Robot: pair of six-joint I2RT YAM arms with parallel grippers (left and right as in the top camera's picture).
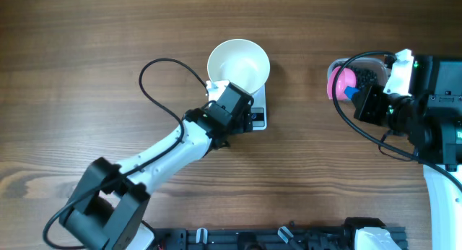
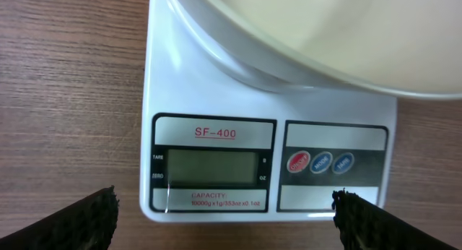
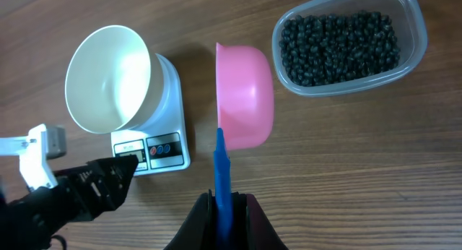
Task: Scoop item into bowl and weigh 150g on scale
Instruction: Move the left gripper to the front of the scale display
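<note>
Hovering over the scale (image 2: 271, 163), the left pincer (image 2: 224, 214) gapes while the right pincer (image 3: 225, 203) pinches the pink scoop (image 3: 245, 95).

Matt wood-grain table (image 1: 72, 48), glossy white plastic scale (image 2: 162, 76), smooth white bowl (image 1: 225, 58), clear plastic tub (image 3: 414, 51), smooth pink plastic scoop (image 3: 245, 91)

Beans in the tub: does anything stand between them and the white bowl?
Only the pink scoop does: the tub is lidless, the bowl open, and the left gripper hovers over the scale's display, not the bowl.
</note>
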